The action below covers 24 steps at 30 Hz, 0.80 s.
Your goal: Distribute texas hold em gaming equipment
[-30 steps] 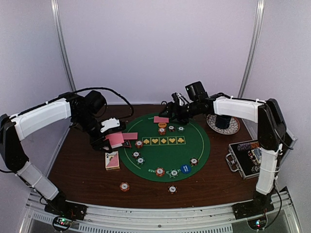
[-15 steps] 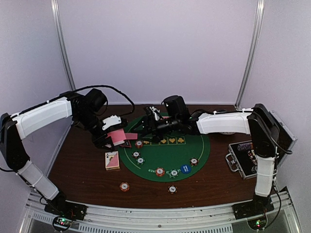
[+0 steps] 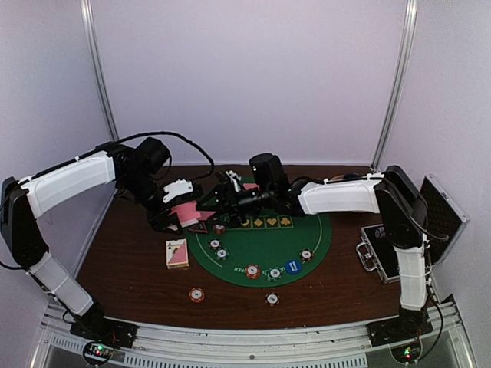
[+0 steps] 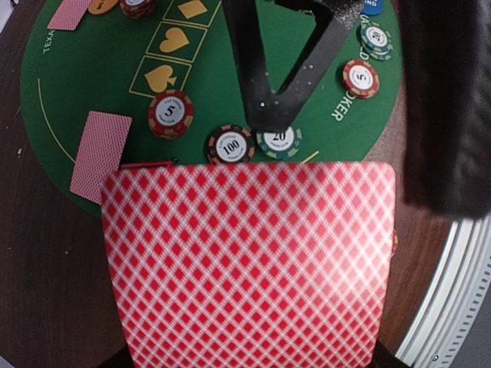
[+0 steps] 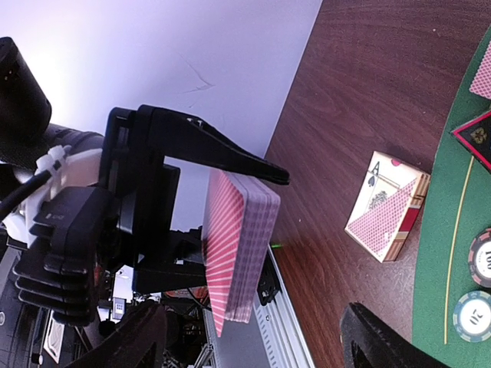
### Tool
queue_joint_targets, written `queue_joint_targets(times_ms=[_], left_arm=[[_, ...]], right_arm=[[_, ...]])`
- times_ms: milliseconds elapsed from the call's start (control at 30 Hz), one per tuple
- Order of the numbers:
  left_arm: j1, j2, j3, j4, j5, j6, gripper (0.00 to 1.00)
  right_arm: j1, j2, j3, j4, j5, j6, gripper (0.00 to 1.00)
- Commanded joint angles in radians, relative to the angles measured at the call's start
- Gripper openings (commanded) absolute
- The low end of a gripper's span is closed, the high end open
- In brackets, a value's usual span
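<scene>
My left gripper is shut on a deck of pink-backed cards, held on edge above the left rim of the green mat. My right gripper is open, its jaws on either side of the deck's free end, not touching. One left finger lies along the deck's top. Single cards lie face down on the mat. Striped chips and a blue button sit on the felt. Part of the red-edged triangle marker shows beside the deck.
A card box lies on the wood left of the mat. Two chips rest off the mat near the front. The open silver-edged case stands at the right. My right arm stretches across the mat's far side.
My right arm has swung left from the mat's far right side to the deck in my left gripper. The left gripper has shifted only slightly and still holds the deck.
</scene>
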Motion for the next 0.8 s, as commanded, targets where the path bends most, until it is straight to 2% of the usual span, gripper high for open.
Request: queue_joint_targets(times_ms=[0,367,767], left_arm=[[-0.003,0.012,0.038,0.028,0.030,-0.011,0.00],[-0.004,0.029,0.062,0.028,0.048,-0.015,0.00],[-0.004,0.036,0.063,0.028,0.055,-0.010,0.00]], right_arm=[[0.015,0.032,0.045,0.060,-0.034,0.031,0.82],[0.025,0.126,0.125,0.141,-0.071,0.110,0.81],[0.027,0.210,0.217,0.144,-0.091,0.149,0.80]])
